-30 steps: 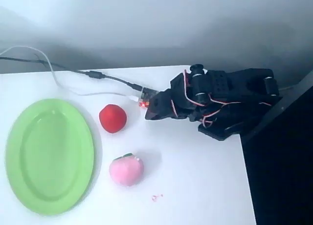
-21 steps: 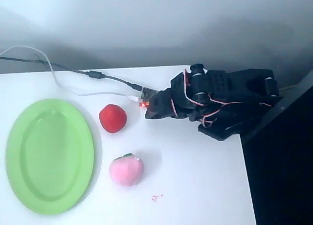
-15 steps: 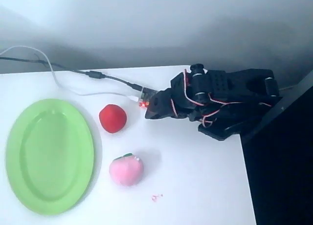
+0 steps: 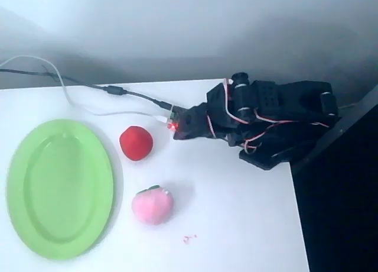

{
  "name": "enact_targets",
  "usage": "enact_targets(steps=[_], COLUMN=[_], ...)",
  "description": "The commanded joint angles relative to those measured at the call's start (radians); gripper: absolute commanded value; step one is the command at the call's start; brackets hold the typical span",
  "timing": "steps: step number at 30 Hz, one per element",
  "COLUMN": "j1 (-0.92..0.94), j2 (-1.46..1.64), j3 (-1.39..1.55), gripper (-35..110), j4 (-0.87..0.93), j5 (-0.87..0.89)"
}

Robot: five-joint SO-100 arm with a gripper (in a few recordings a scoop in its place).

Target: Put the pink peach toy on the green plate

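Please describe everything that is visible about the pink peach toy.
The pink peach toy is a small round ball that looks soft and plush, light pink with a deeper pink part and a little green leaf patch on top. It sits on the white table, just right of the green plate in the overhead view and below the red ball. Nothing touches it except the table.

peach toy [image 4: 153, 206] beside green plate [image 4: 35, 224] | red ball [image 4: 136, 143] above | arm [image 4: 266, 121] folded right
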Motion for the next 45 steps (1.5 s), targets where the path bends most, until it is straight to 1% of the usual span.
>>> enact_targets(steps=[1,3,4,6,8,10,14,18,22,24,27,30,33,35,37,39,41,45], j1=[-0.147,-0.245,-0.279,-0.351,-0.420,-0.477,-0.549,-0.603,-0.617,-0.618,-0.614,-0.603,-0.499,-0.410,-0.333,-0.278,-0.255,-0.264], j2=[-0.290,-0.495,-0.592,-0.769,-0.919,-1.058,-1.270,-1.424,-1.568,-1.626,-1.671,-1.605,-1.442,-1.393,-1.401,-1.476,-1.614,-1.871], j3=[-0.296,-0.471,-0.568,-0.750,-0.890,-0.996,-1.065,-1.075,-1.091,-1.089,-1.077,-1.040,-1.054,-1.160,-1.239,-1.304,-1.414,-1.559], gripper=[9,14,19,34,42,45,47,45,40,30,0,0,0,0,0,0,0,0], j4=[-0.015,-0.014,-0.014,-0.011,-0.011,-0.018,-0.135,-0.244,-0.268,-0.268,-0.264,-0.262,-0.244,-0.253,-0.368,-0.482,-0.497,-0.497], j5=[0.163,0.187,0.179,0.189,0.215,0.238,0.261,0.290,0.324,0.321,0.285,0.218,0.123,0.018,-0.071,-0.124,-0.156,-0.140])
